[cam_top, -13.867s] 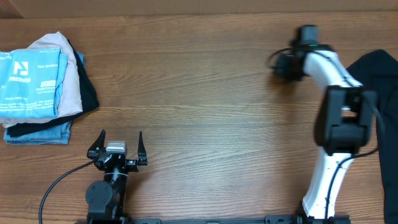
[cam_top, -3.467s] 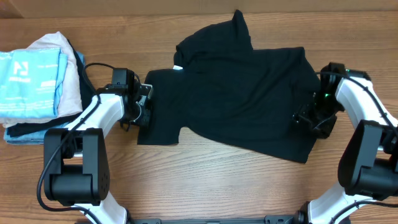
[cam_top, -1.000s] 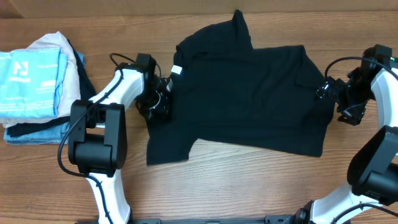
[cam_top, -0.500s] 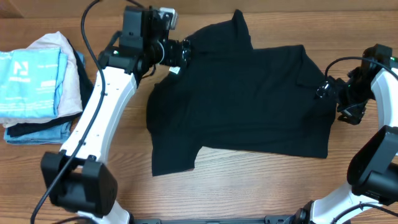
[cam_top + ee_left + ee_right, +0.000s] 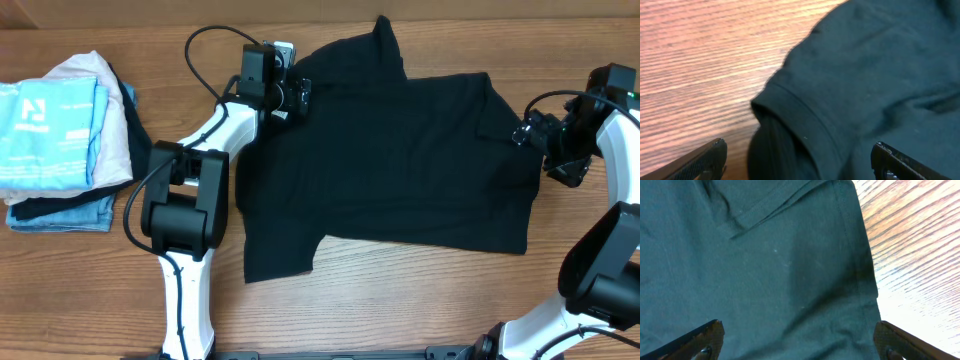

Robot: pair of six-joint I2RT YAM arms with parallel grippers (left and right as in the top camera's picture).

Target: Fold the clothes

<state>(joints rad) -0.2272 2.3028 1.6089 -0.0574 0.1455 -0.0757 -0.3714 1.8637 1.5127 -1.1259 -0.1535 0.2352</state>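
A plain black soft short-sleeved T-shirt (image 5: 400, 160) lay spread out. The left gripper (image 5: 295, 95), arm stretched out, hung over its upper-left sleeve, fingers spread. The right gripper (image 5: 528, 135), arm bent, hung over its right edge, fingers spread.

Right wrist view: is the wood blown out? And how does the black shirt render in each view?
Right wrist: yes, the table washes out to near white at lower right; the black shirt shows its seams, with a teal cast. Left wrist: wood tinted pinkish, sleeve hem sharp, same teal cast. Overhead: even light, no glare, shirt nearly flat black with little fold detail.
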